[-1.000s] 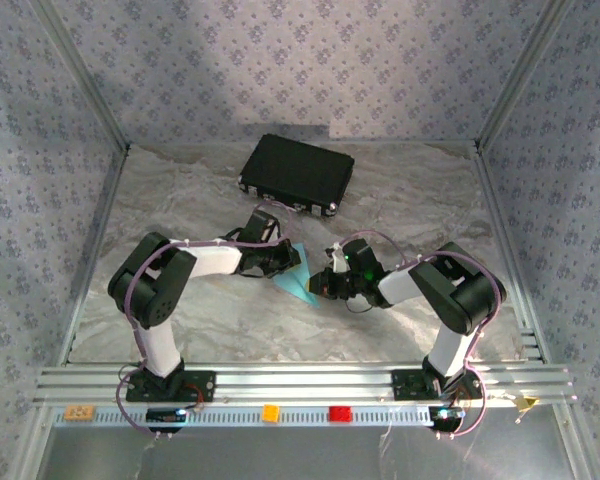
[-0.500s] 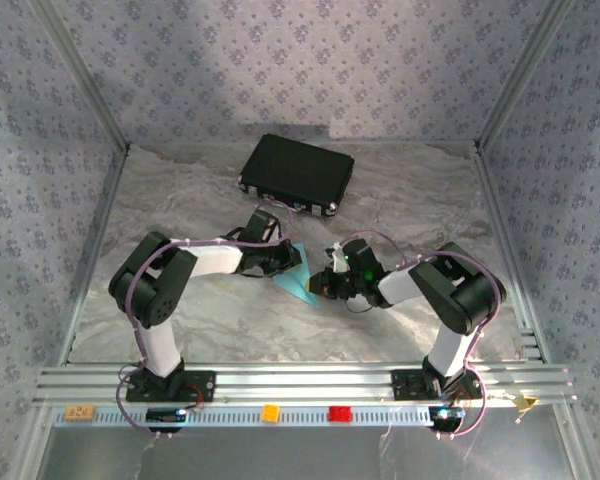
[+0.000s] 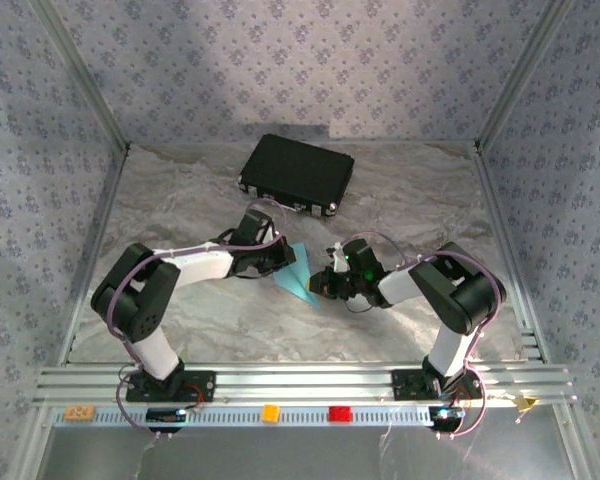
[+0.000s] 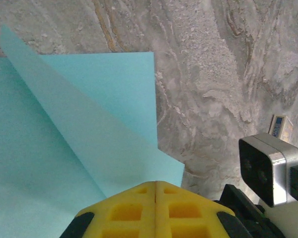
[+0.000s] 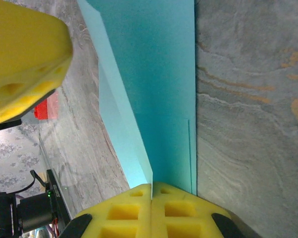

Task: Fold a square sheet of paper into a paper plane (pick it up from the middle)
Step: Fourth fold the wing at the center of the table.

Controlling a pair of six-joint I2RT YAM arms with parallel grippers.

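The light blue square sheet of paper lies partly folded on the marbled table between both grippers. In the left wrist view the paper shows a flap folded along a diagonal crease. My left gripper is shut, its yellow tips over that flap, and no paper shows in the seam between the pads. My right gripper is shut on the sheet, whose edge runs into the seam between its fingers. The left gripper's yellow finger shows close by at the upper left.
A black rectangular case lies at the back of the table, clear of both arms. The right wrist's camera housing sits close to my left gripper. Aluminium rails run along the near edge, with a yellow brick and a red brick in front.
The left arm's elbow has swung out to the left and lower. The left gripper parted a little, then shut again at the paper's edge. The right arm and the paper have stayed put.
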